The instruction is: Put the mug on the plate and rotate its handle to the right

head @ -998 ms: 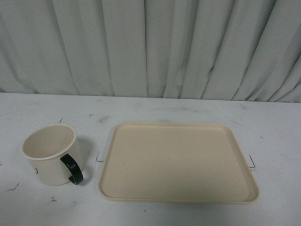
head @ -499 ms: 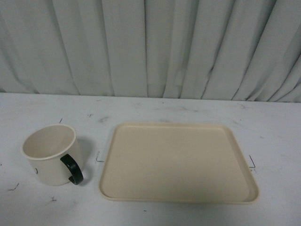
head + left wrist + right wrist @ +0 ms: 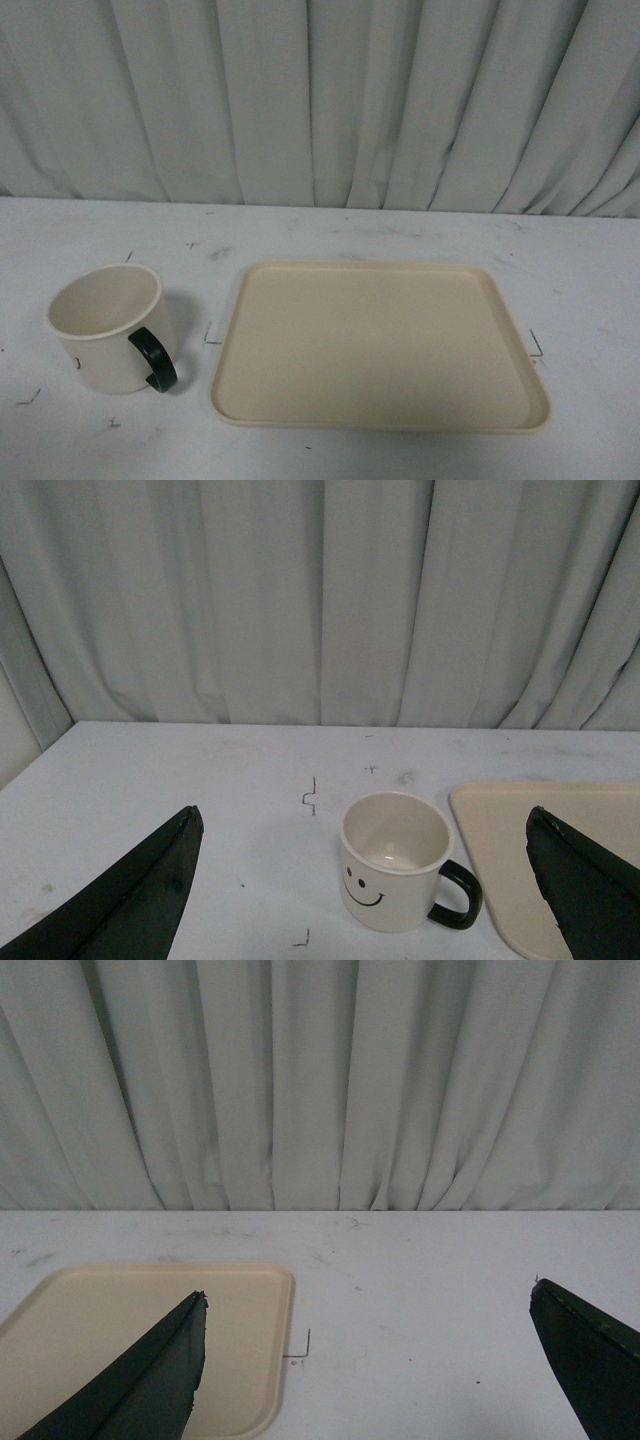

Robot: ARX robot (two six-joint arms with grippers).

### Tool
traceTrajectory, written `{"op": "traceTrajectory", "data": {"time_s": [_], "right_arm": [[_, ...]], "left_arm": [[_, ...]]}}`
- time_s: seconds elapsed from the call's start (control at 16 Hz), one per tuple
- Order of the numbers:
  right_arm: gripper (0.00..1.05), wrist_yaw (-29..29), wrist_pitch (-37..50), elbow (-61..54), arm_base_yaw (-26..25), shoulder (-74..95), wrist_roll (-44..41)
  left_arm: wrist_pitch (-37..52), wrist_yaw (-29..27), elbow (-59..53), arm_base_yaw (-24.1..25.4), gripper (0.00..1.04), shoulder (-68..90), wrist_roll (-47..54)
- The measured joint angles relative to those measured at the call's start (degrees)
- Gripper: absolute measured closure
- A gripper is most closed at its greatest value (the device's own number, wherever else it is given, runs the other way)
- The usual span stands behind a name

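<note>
Standing upright on the white table (image 3: 400, 232), the mug (image 3: 100, 325) sits left of the plate (image 3: 380, 345), near it but not touching. In your front view its mouth is open to the camera. Its dark handle (image 3: 154, 361) juts from the near right side, angled toward the plate's near left corner. The plate lies flat and bare, its long sides running across the table. A small black corner mark (image 3: 211, 338) shows on the tabletop in the gap between mug and plate. A grey pleated curtain (image 3: 320, 100) closes off the back of the table.

From your left wrist view, the left gripper (image 3: 362, 818) hangs above the table with its two black fingers (image 3: 140, 900) spread wide, holding nothing. The mug (image 3: 385, 855) stands beyond and between them, smiley face (image 3: 362, 892) toward the camera and handle (image 3: 456, 896) toward the plate (image 3: 495, 860). How far the fingers are above the tabletop you probably cannot judge from this angle.

From your right wrist view, the right gripper (image 3: 367, 1293) is likewise parted, fingers (image 3: 590, 1350) wide and clear of everything. One finger overlaps the plate (image 3: 120, 1310) in the picture, and the other hangs over bare table (image 3: 420, 1260). Neither arm appears in your front view.
</note>
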Motion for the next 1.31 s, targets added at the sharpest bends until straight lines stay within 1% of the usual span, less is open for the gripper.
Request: {"op": "traceTrajectory", "data": {"time_s": [1.31], "right_arm": [[0.06,0.0,0.0,0.0,0.0,0.0,0.0]], "left_arm": [[0.0,0.0,0.0,0.0,0.07,0.0,0.0]]}}
